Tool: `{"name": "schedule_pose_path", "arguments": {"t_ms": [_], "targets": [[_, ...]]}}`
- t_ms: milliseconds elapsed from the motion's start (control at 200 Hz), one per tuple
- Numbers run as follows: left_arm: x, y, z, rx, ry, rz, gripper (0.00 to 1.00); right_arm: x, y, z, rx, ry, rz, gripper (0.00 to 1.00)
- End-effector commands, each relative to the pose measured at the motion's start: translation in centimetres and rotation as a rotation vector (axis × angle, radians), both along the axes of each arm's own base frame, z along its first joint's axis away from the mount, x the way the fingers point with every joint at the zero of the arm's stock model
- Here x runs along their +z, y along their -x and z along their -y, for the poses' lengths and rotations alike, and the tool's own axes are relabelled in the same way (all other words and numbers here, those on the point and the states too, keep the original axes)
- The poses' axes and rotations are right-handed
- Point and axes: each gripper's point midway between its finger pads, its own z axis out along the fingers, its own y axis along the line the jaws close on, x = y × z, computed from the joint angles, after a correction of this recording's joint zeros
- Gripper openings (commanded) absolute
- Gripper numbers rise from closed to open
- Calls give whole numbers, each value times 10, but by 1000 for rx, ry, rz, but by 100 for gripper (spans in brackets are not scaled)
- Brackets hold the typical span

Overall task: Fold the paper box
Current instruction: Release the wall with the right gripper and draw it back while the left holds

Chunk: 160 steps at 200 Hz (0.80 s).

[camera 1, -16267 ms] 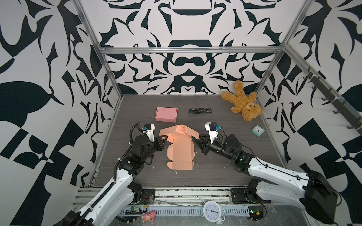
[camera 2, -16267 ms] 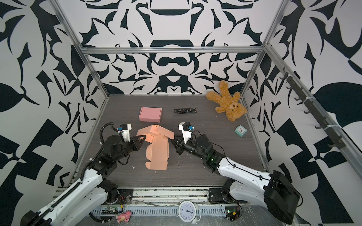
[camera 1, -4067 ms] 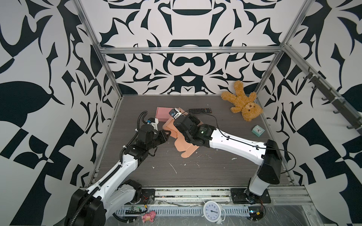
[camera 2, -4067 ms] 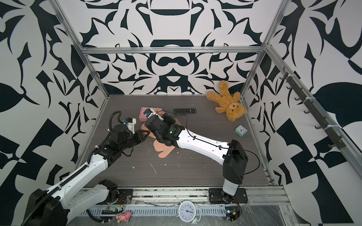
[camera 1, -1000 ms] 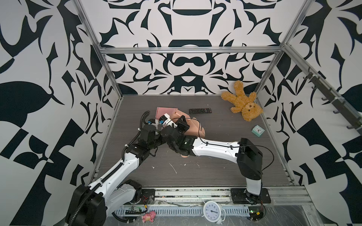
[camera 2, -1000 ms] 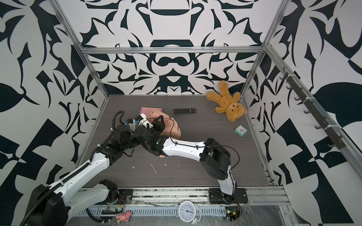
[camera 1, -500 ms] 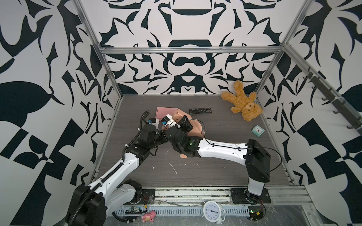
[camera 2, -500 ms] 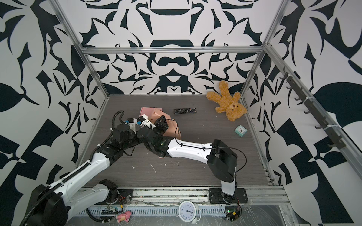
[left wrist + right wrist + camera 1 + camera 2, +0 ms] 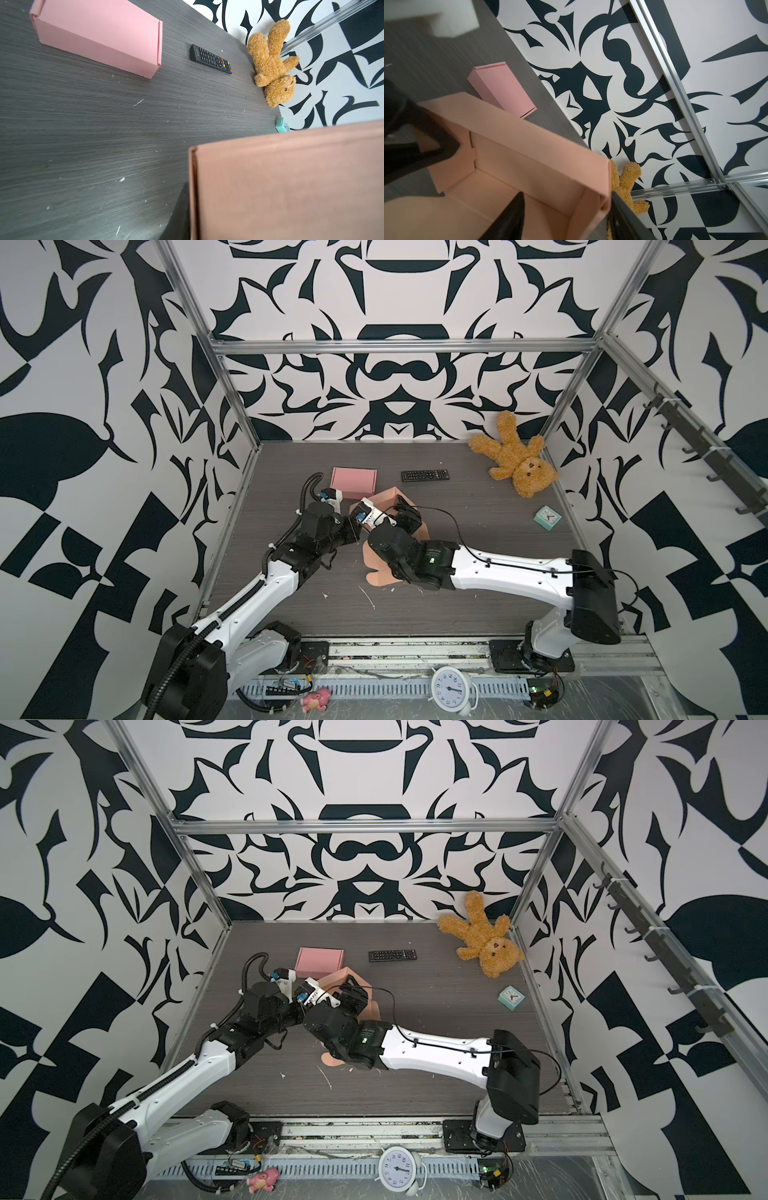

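Right gripper (image 9: 566, 209), jaws apart, straddles right wall of paper box (image 9: 388, 497), mid-left on table (image 9: 478, 593); left gripper (image 9: 446, 145) clamps left wall. Right arm (image 9: 498, 572) overlaps box; pink box (image 9: 354, 480) just beyond, remote (image 9: 425, 475) and teddy bear (image 9: 515, 460) far right.

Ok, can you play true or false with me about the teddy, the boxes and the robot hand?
1. The teddy bear lies in the far right corner of the table. True.
2. The pink box is open. False: it is closed.
3. The remote lies between the pink box and the teddy bear. True.
4. The right gripper is shut. False: it is open, with one finger inside the peach box and one outside its wall.
5. The small green clock sits on the peach box. False: it stands on the table near the right wall.
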Motion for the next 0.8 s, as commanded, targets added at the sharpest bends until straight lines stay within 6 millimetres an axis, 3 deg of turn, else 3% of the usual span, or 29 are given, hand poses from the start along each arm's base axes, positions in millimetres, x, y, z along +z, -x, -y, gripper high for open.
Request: {"name": "schedule_pose_path", "arguments": {"t_ms": [0,100,240,395,410,455,625,795], "targets": [[5,-8,1,-11,-52,36,16,21,17,7,44,-194,-109,68],[-5,-12,2,-28,-93,24,16,29,25,12,85,-284,-202,72],[-20,-14,8,-73,-138,5,16,27,20,28,110,-400,-355,73],[-31,-13,19,-136,-196,29,16,10,9,40,147,-540,-499,73],[-41,-13,21,-146,-216,9,16,9,9,41,147,-545,-506,73],[-46,-13,26,-168,-245,15,16,5,5,46,136,-555,-516,73],[-64,-10,45,-237,-345,46,17,-10,1,46,153,-585,-582,73],[-79,-7,62,-284,-439,95,17,-41,-5,54,118,-601,-637,72]]}}
